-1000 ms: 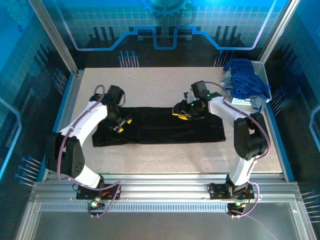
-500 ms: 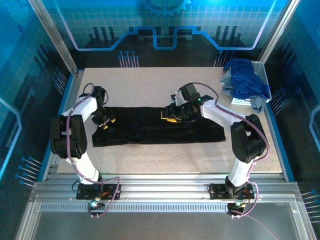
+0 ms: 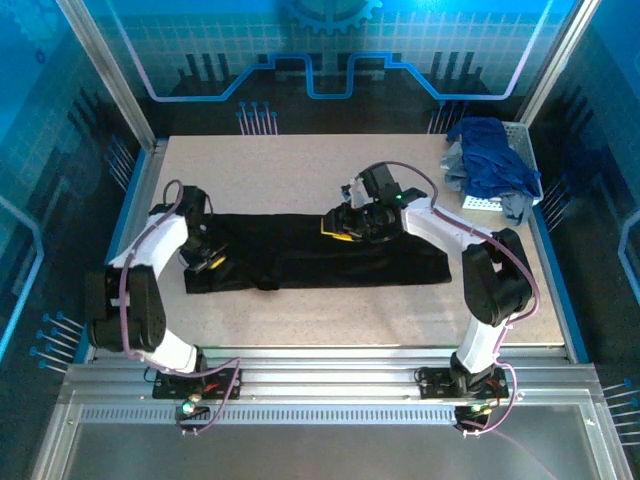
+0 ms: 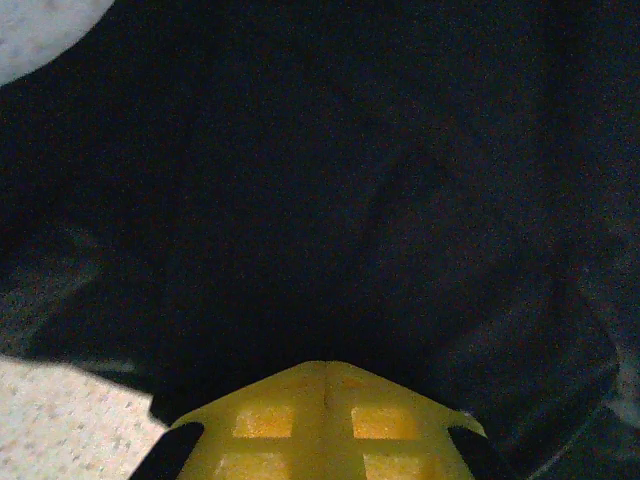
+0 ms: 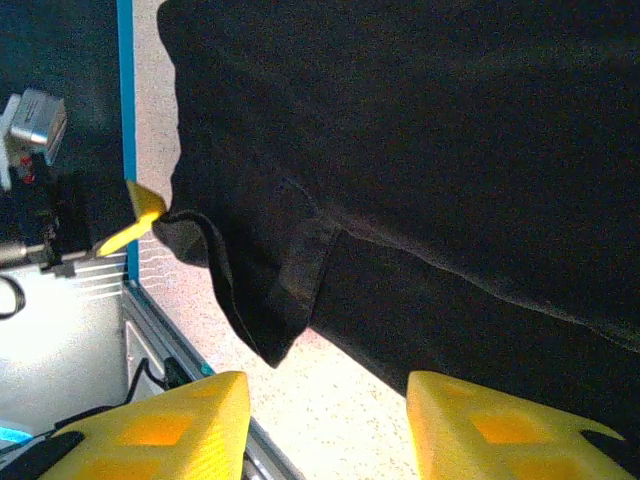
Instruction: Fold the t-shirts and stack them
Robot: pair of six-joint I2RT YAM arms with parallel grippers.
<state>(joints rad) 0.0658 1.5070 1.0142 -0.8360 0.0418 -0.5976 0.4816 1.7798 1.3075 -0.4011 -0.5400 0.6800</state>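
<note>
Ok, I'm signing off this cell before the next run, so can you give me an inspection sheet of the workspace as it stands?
Surface: speckled table, flat, no spills seen.
Job's things: black t-shirt lying in a long strip across the middle; blue and grey t-shirts heaped in the white basket at the far right corner.
Clutter: nothing seen.
Grippers: left gripper has its fingers shut, apparently pinching the black shirt's left end; right gripper is open above the shirt.
Cables: purple cables run along both arms.
Surroundings: aluminium frame, blue panels.
</note>
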